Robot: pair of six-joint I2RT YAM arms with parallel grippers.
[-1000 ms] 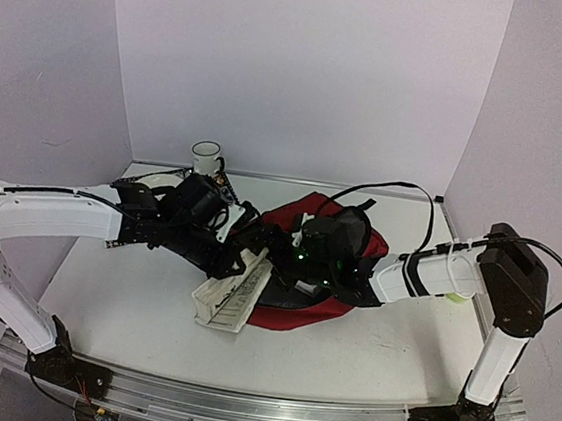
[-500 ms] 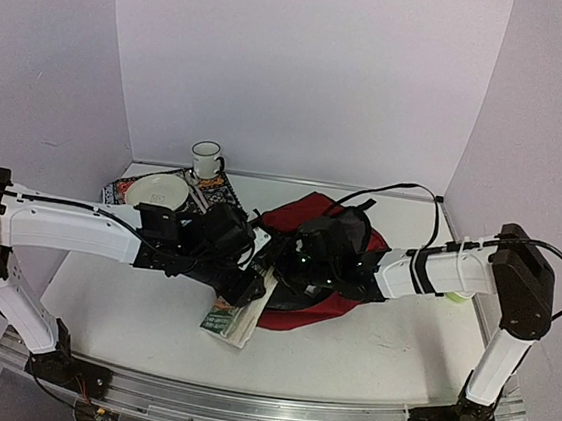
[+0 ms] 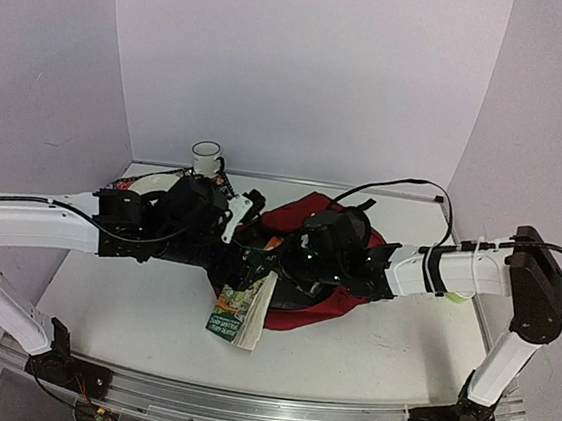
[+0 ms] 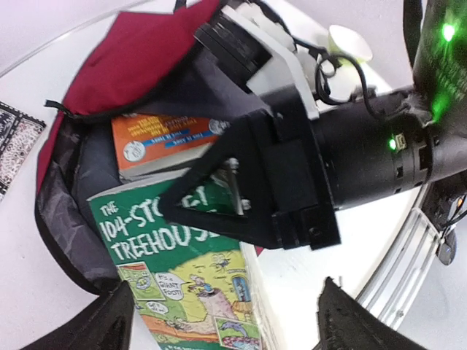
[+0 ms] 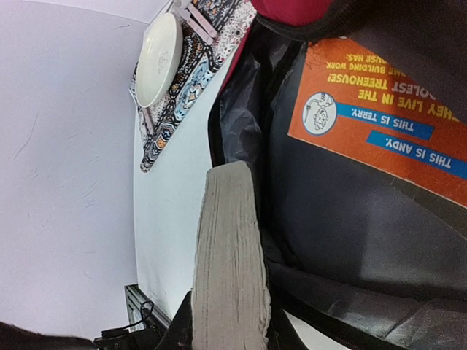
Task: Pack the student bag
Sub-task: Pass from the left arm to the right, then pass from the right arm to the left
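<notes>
student bag (image 3: 296, 215) | dark red soft fabric, black straps, grey lining | lies flat at table centre, unzipped, mouth gaping toward 9 o'clock | orange book (image 4: 164, 138) flat inside | green book (image 3: 235, 316) half out, toward 7 o'clock

Robot lab booth, plain lilac walls (image 3: 306, 72) (three-sided), white table (image 3: 130, 305), aluminium rail (image 3: 259, 416).

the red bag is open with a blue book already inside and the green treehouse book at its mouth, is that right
Not quite: inside the student bag lies an orange book, not a blue one; the left wrist view shows it against the grey lining. The rest holds: the bag is open and the green treehouse book is at its mouth.
</notes>
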